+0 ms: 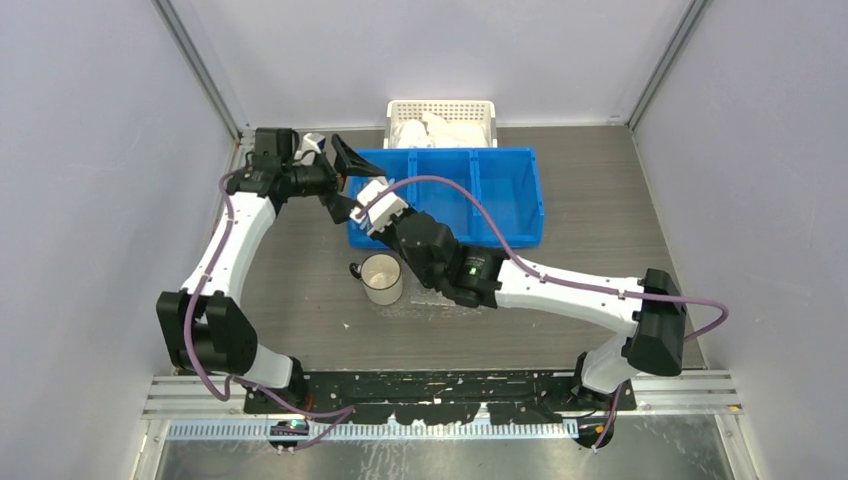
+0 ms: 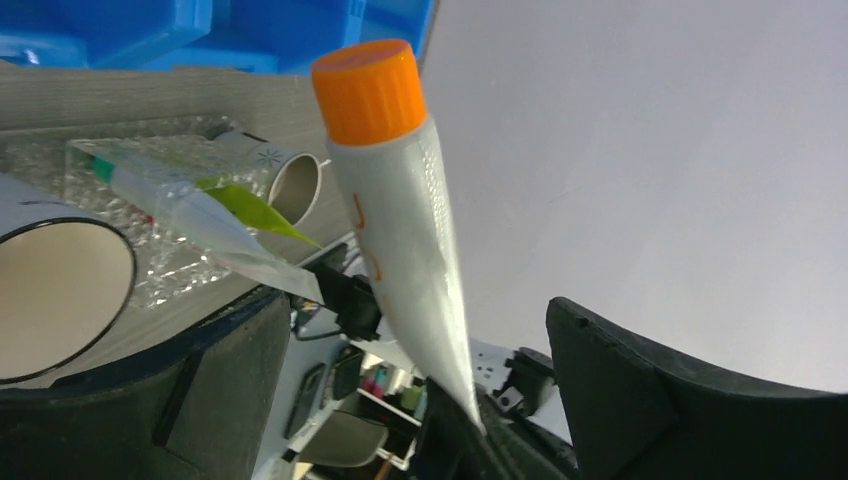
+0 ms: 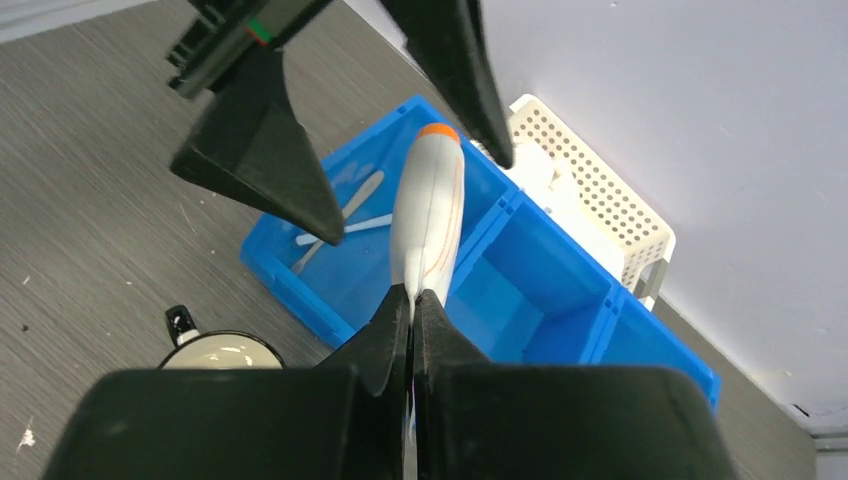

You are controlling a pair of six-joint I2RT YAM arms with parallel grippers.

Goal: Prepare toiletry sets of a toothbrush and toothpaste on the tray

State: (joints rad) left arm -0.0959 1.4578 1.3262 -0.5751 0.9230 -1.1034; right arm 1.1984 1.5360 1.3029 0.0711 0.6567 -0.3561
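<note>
Right gripper (image 3: 411,297) tight on toothpaste (image 3: 428,210)

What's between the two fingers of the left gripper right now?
The orange-capped toothpaste, its cap end inside the open left gripper, while the right gripper pinches its flat end. The right wrist view shows it best.

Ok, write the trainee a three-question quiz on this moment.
1. True or false: the left gripper is shut on the toothpaste.
2. What colour is the tube's cap? A green, B orange, C blue.
3. Fill in: the right gripper pinches the tube by its ___ end.

Key: 1 false, its jaws stand open either side of the tube; 2 B; 3 flat.
</note>
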